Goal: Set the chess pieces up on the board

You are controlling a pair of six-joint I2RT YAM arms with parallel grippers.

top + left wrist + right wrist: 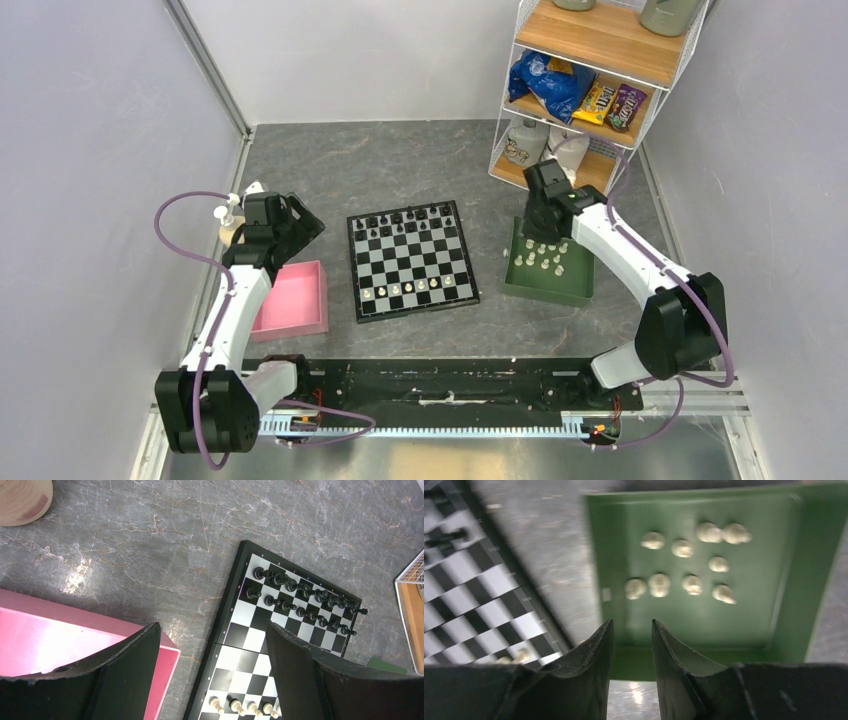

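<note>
Working outward from the small cream-white chess pieces (682, 548) not yet placed: I count roughly ten, scattered on the floor of the shallow square green tray (744, 630). It sits on the grey table just right of the flat black-and-white checked chessboard (412, 262). On that chessboard the black pieces (405, 222) fill the two far rows. Only a row of seven cream pieces (405, 289) stands on the second rank from the near edge, so I judge most of the white side unplaced. The right claw (632, 625) hangs above the tray. In its wrist view the fingertips sit over one tray wall, near the corner toward the board, with the jaws a narrow gap apart and nothing between them. From that claw the pieces lie straight ahead and lower, further into the tray; the closest group is a loose row of four across the tray's middle. The wrist view is blurred, so I cannot tell whether each piece stands upright or lies tipped. The left claw (213, 627) hangs with jaws spread wide and empty, between the rectangular pink tray (30, 645) and the board's left edge. The whole board separates it from the green tray, so I judge the right arm nearer for the next pick.
</note>
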